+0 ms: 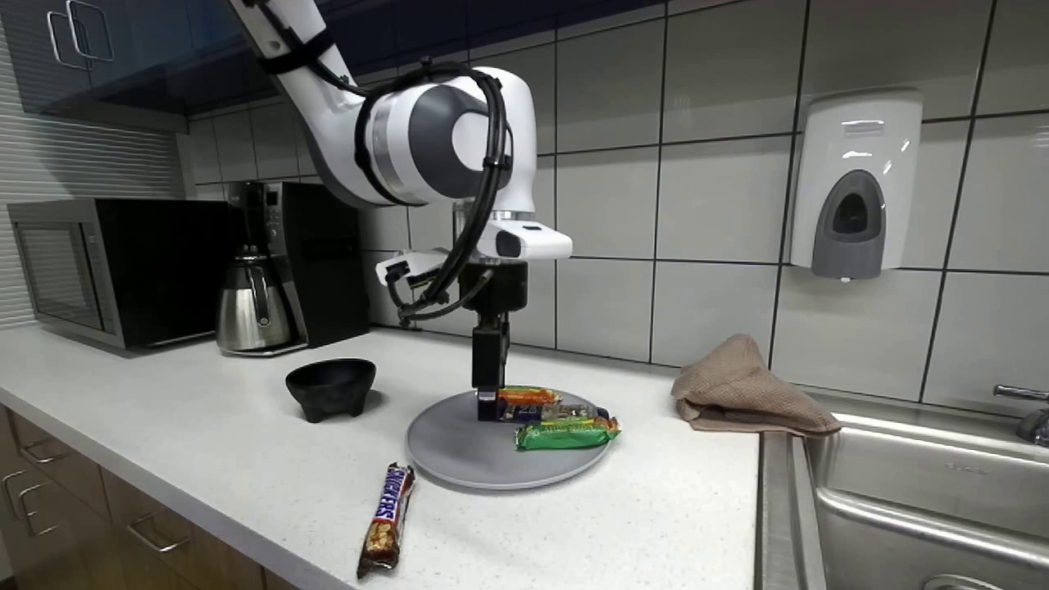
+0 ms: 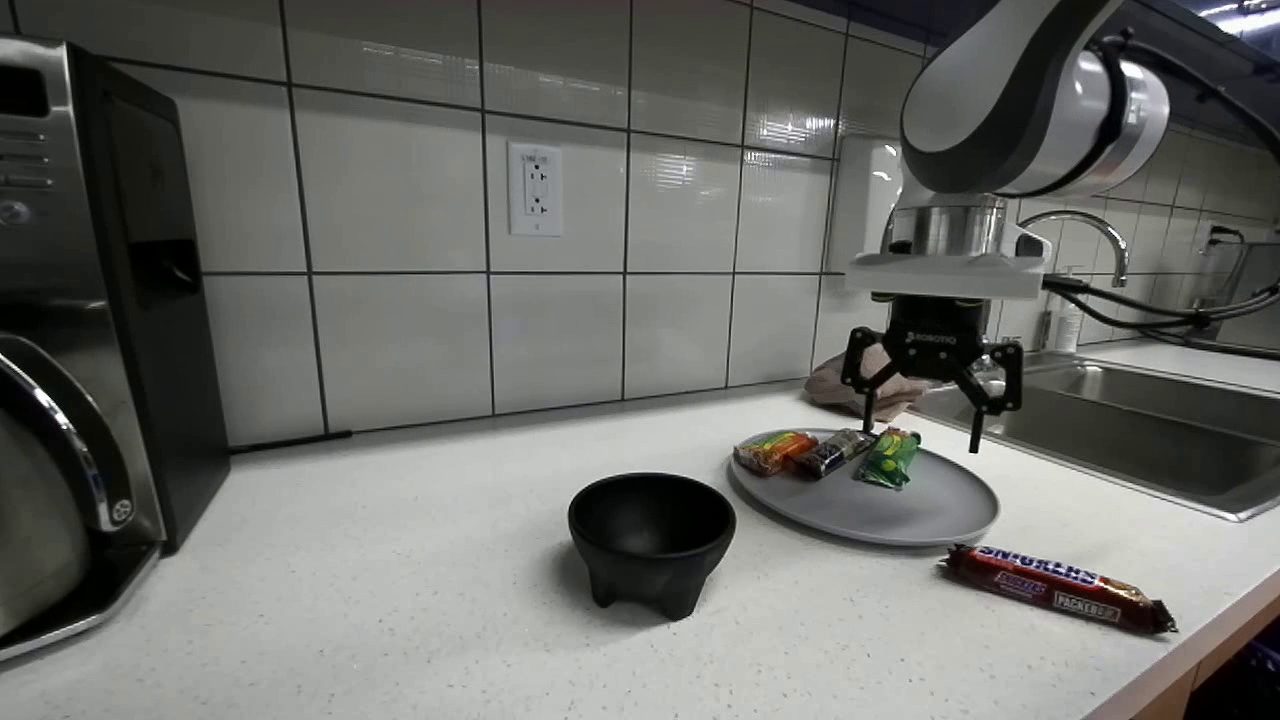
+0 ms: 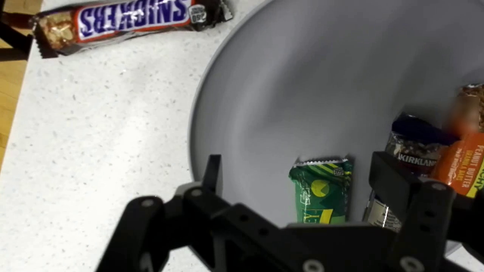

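My gripper (image 2: pixel 922 440) points down over the grey plate (image 2: pixel 940 505), its fingers spread with nothing held. In the wrist view a green-wrapped bar (image 3: pixel 321 192) shows between the fingers, its lower end hidden behind the gripper body. One finger (image 3: pixel 391 177) overlaps a dark Kirkland bar (image 3: pixel 418 156); whether they touch I cannot tell. Beside that bar lies an orange-wrapped granola bar (image 3: pixel 465 164), at the edge of the wrist view. Off the plate, a Snickers bar (image 1: pixel 387 516) rests on the counter near its front edge.
A black footed bowl (image 2: pixel 650 540) stands on the counter near the plate. Farther along are a coffee maker with a steel carafe (image 1: pixel 254 307) and a microwave (image 1: pixel 57 270). A brown cloth (image 1: pixel 742 393) lies by the sink (image 1: pixel 926 483). The tiled wall (image 1: pixel 606 303) rises behind.
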Action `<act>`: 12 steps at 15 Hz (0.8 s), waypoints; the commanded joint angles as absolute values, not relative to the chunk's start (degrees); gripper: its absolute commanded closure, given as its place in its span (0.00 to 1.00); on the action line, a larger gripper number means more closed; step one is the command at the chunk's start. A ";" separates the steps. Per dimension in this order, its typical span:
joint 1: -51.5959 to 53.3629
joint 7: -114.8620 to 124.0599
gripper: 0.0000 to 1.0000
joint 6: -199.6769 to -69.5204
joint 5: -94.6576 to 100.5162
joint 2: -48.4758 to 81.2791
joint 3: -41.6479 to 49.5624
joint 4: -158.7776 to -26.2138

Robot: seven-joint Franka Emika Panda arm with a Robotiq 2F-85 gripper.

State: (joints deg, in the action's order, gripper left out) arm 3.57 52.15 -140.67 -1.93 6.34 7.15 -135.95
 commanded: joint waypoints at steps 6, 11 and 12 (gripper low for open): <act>1.67 35.04 0.00 -133.48 -1.85 0.64 4.89 -139.45; 1.47 25.17 0.00 -131.94 -2.01 -0.65 4.34 -141.10; 1.47 23.72 0.00 -131.94 -1.86 -0.79 4.27 -141.34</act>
